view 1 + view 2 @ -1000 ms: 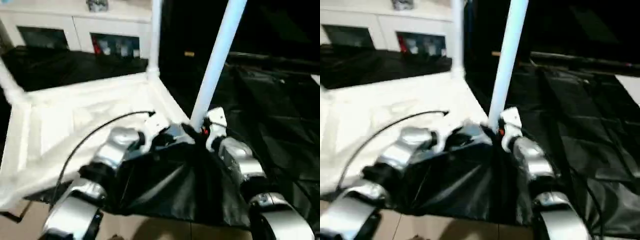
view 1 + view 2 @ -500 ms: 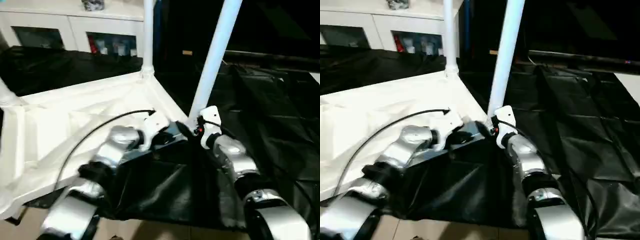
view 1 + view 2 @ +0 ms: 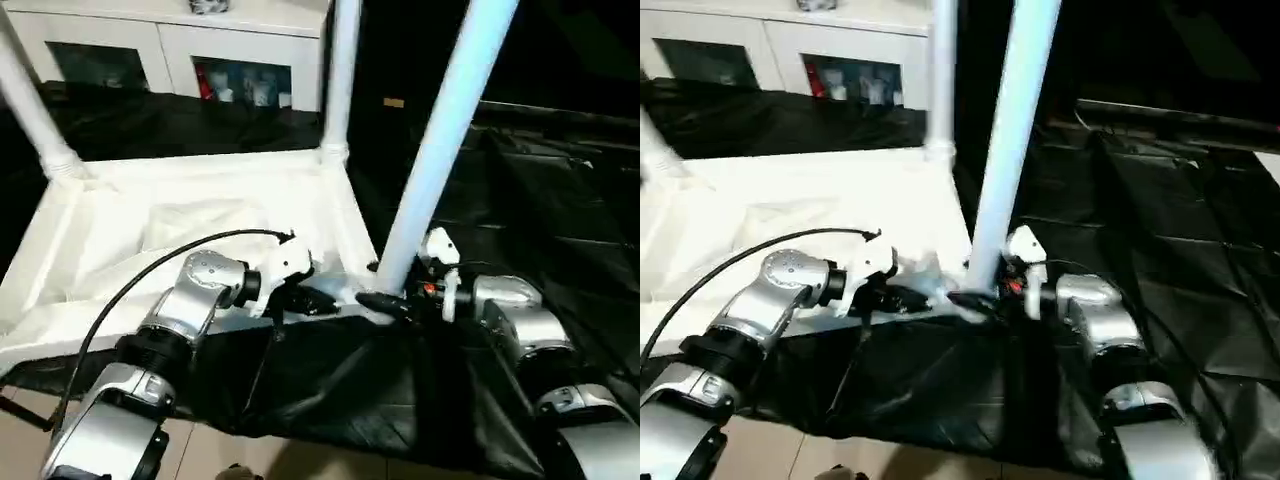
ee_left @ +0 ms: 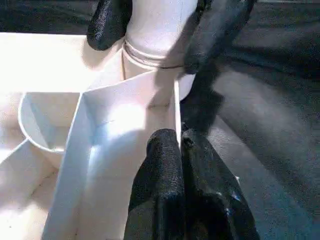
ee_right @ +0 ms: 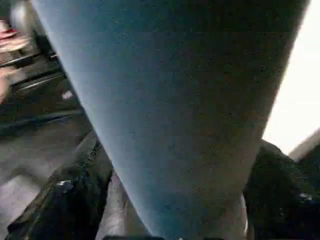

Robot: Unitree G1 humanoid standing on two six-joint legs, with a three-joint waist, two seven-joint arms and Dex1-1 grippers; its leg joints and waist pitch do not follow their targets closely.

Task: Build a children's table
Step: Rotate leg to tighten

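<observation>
The white table top (image 3: 200,215) lies upside down on a black sheet, ribbed side up. Two white legs stand in its far corners (image 3: 340,80) (image 3: 30,100). A third leg (image 3: 440,150) rises, leaning right, from the near right corner socket. My right gripper (image 3: 385,298) is shut on that leg at its base, one black finger (image 4: 110,20) on each side of it (image 4: 155,30); the right wrist view shows the leg (image 5: 175,100) close up. My left gripper (image 3: 325,300) is shut, its fingers (image 4: 165,175) pinching the top's thin near rim beside the socket.
A white glass-door cabinet (image 3: 150,60) stands along the back. The black sheet (image 3: 540,200) spreads wide to the right and hangs in folds below my arms. A black cable (image 3: 150,270) loops over my left forearm. Beige floor (image 3: 260,460) shows at the near edge.
The camera has shifted. My right forearm has swung out to the right and its gripper sits at the leg's base. The left gripper stays on the rim.
</observation>
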